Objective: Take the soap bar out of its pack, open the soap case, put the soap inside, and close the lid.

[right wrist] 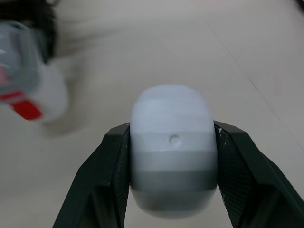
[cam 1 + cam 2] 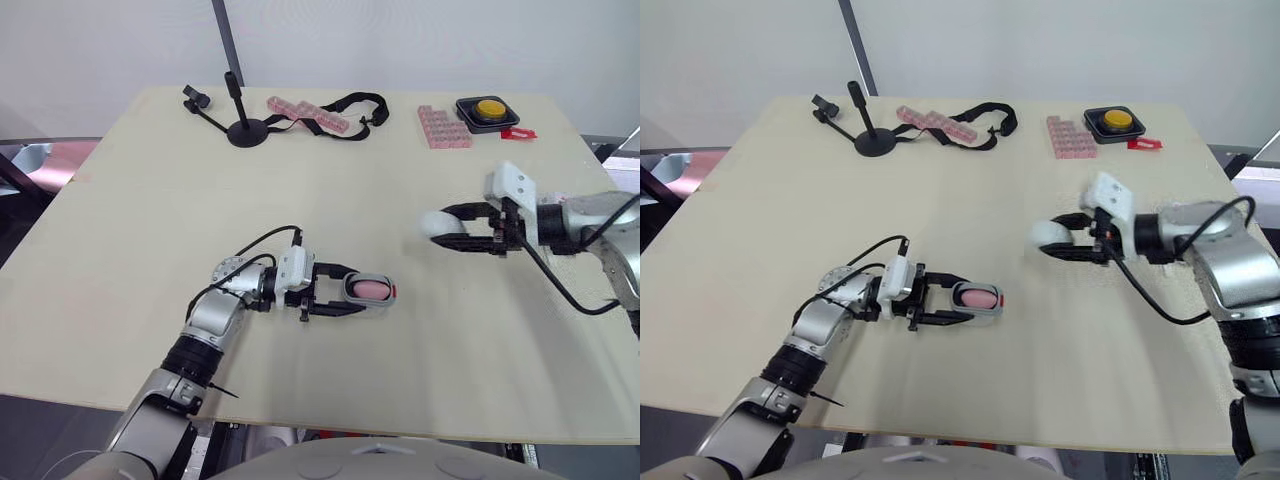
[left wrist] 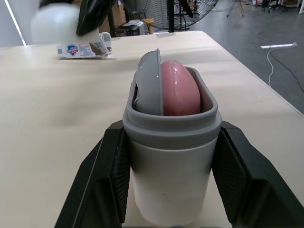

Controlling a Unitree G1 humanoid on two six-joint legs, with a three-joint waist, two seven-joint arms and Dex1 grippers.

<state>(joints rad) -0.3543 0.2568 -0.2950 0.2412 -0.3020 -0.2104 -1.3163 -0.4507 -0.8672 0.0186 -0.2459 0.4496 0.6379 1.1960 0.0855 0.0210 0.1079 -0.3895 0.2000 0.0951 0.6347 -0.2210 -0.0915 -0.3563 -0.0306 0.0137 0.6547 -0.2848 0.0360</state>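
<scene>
My left gripper (image 2: 358,291) is shut on the grey soap case (image 2: 370,300), which stands upright on the table's front middle. The pink soap bar (image 3: 179,90) sits inside the open case (image 3: 171,161), beside a grey inner piece (image 3: 149,83). To the right, my right gripper (image 2: 445,226) is shut on the white lid (image 2: 434,222) and holds it a little above the table, apart from the case. In the right wrist view the lid (image 1: 172,152) is clamped between both fingers. The empty soap pack (image 3: 83,49) lies flat on the table beyond the case.
Along the far edge stand a black stand (image 2: 245,125), a black strap (image 2: 352,103), two pink block strips (image 2: 305,115) (image 2: 443,127) and a yellow button box (image 2: 488,111) with a red piece (image 2: 518,133). The tan table (image 2: 150,250) ends just in front of my arms.
</scene>
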